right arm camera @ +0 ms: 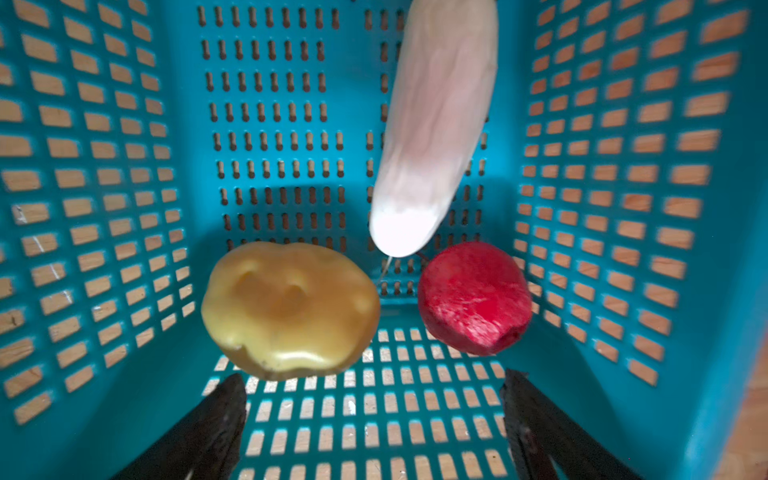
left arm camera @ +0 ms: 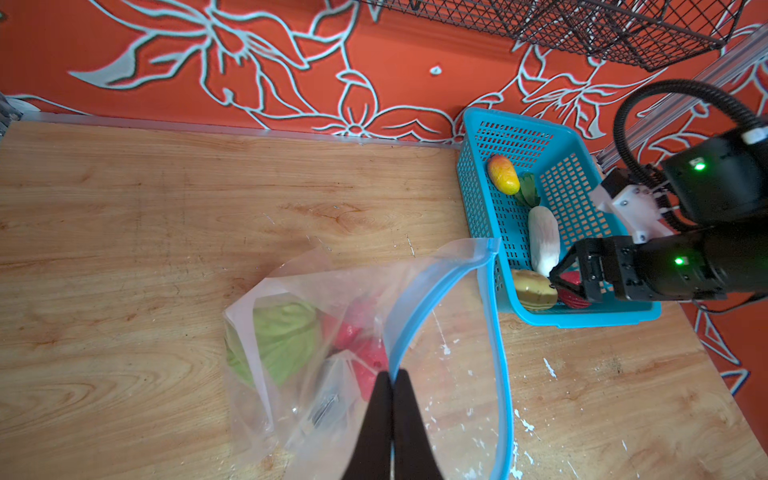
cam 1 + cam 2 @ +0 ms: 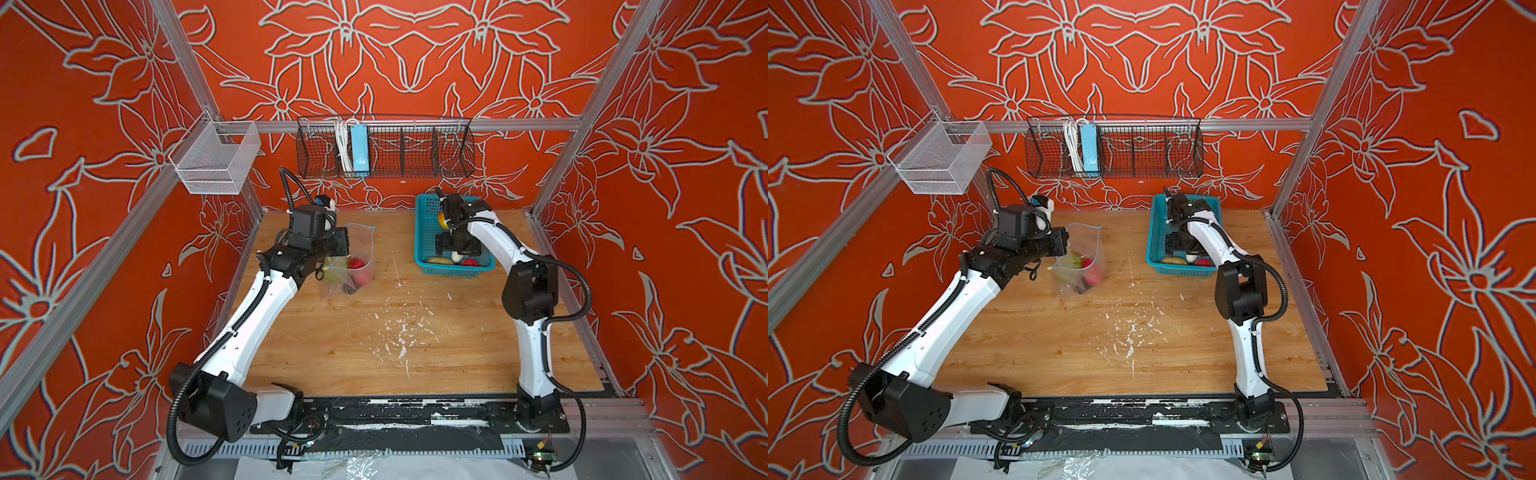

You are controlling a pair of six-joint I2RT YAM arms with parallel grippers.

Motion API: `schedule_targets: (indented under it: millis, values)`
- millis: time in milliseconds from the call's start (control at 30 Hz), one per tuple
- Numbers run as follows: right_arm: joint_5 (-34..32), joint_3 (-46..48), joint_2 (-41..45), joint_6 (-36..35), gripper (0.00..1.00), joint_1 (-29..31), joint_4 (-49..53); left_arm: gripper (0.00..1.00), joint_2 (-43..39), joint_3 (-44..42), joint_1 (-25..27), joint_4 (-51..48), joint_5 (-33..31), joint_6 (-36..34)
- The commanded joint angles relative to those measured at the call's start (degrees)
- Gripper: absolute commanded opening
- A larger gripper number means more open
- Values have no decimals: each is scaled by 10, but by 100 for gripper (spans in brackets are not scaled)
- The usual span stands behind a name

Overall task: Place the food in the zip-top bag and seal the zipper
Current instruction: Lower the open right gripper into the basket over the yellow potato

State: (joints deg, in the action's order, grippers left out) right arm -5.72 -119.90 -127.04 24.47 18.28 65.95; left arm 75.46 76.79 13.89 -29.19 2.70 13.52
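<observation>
bag held, hand in basket

the left hand (image 2: 390, 388) pinches the bag (image 2: 291, 286) by its zipper (image 2: 419, 303) on the counter (image 3: 332, 332). a cabbage (image 2: 286, 336) sits inside. the right hand (image 1: 373, 380) is spread wide in the basket (image 1: 83, 208), near the yellow and round red produce.

In both top views we look down from high above the near edge of the table (image 3: 332, 340) toward the back wall, sharing almost the whole scene. From the left wrist we look low across the zip-top bag (image 2: 415, 291) toward the basket (image 2: 490, 199) by the far edge. From the right wrist we sit close inside that basket; both wrist views share its white radish (image 1: 436, 124).
</observation>
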Motion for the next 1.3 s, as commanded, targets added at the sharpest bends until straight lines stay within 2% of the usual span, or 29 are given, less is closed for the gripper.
schedule_targets:
  millis: [0, 367, 767, 1267]
  values:
    - [17, -40, -34, 1, 96, -4, 31, 0, -16, -6, -3, 7, -1, 0]
    - [51, -124, -115, -23, 96, -5, 68, 0, -19, -9, -3, 10, -5, -2]
    - [75, -107, -151, 8, 95, -8, 32, 0, -24, -12, -3, 11, -9, -5]
    - [154, -129, -182, 46, 91, -27, -3, 0, -26, -13, -3, 12, -14, -8]
